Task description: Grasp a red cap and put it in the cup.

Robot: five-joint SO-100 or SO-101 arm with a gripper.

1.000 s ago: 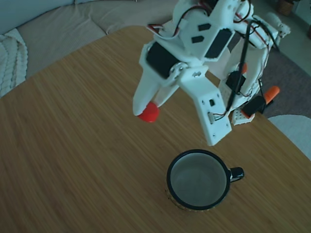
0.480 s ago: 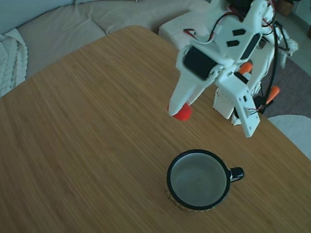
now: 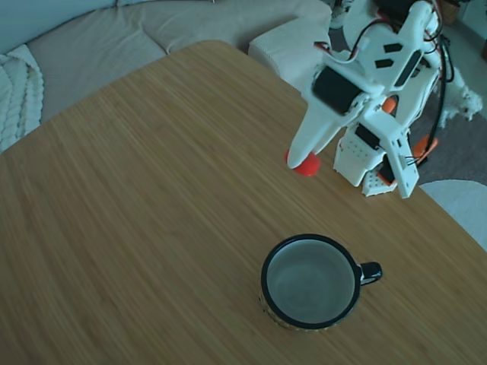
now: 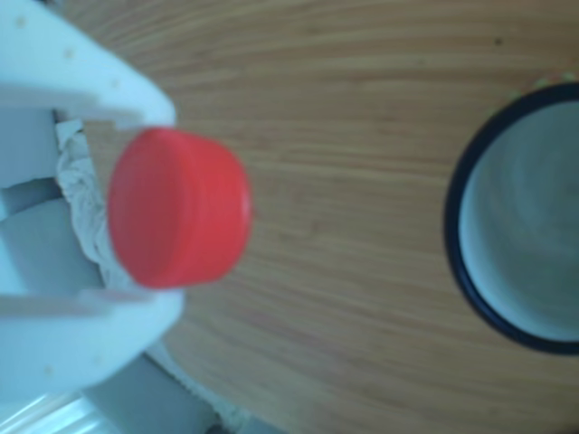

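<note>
The red cap [image 3: 307,164] is clamped at the tips of my white gripper [image 3: 303,161], held above the wooden table [image 3: 137,198] near its far right side. In the other view the red cap [image 4: 179,210] fills the left side, pinched between two white fingers [image 4: 86,86] above and below it. The cup [image 3: 310,281], a black-rimmed mug with a pale inside and a small handle pointing right, stands upright toward the table's front, well below the gripper in the fixed view. The cup's rim [image 4: 461,271] shows at the right edge of the other view.
The arm's white base [image 3: 369,163] with orange parts stands at the table's right edge. A beige sofa [image 3: 99,38] runs behind the table, with a white knitted blanket [image 3: 15,91] at the left. The table edge curves away at the far right.
The gripper has swung to the right and back across the table with the red cap held in it, ending near the arm's base. The cup has stayed in place.
</note>
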